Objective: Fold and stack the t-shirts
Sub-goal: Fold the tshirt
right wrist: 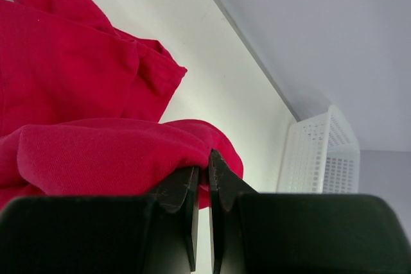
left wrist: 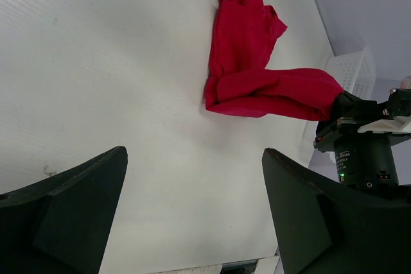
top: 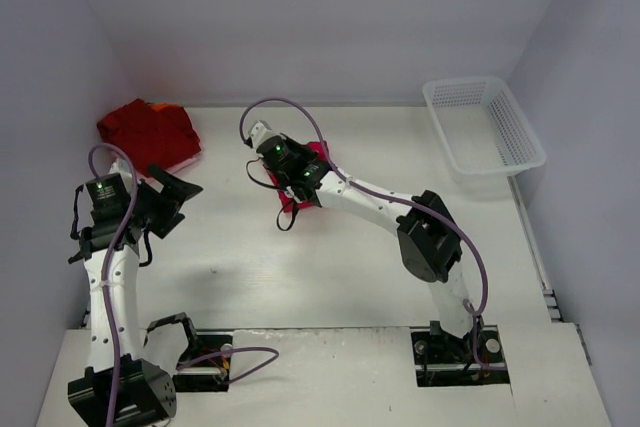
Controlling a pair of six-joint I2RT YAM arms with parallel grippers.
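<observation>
At right gripper [right wrist: 202, 162]: clamped shut on a fold of red t-shirt [right wrist: 96, 139], cloth edge pinched right at the jaw tips. Bulk of that shirt bunched left of the jaws and ahead of them, a thick roll at the pinch, flatter layers beyond. Seen from the left wrist: one end lifted into the closed jaws, the rest trailing away from them and lying on the white table [top: 330, 277], with a narrow corner farthest from the pinch. Cannot tell sleeve from hem. From above: mostly hidden under the right wrist, only red scraps showing on either side of it.

At left gripper [left wrist: 194, 152]: wide open, gripping nothing, only bare table between the jaws. Held shirt ahead of these jaws, a bit toward the right-hand one, apart from both. Right gripper's black body further ahead, past the right-hand jaw.

As for second t-shirt bundle [top: 150, 132]: red, loosely folded heap, near the left jaws, off to their side toward the far left corner, not touching them. Well apart from the right jaws.

As for white mesh basket [top: 488, 127]: beyond the right jaws and off to their right, against the far wall, well apart from the pinched shirt.
</observation>
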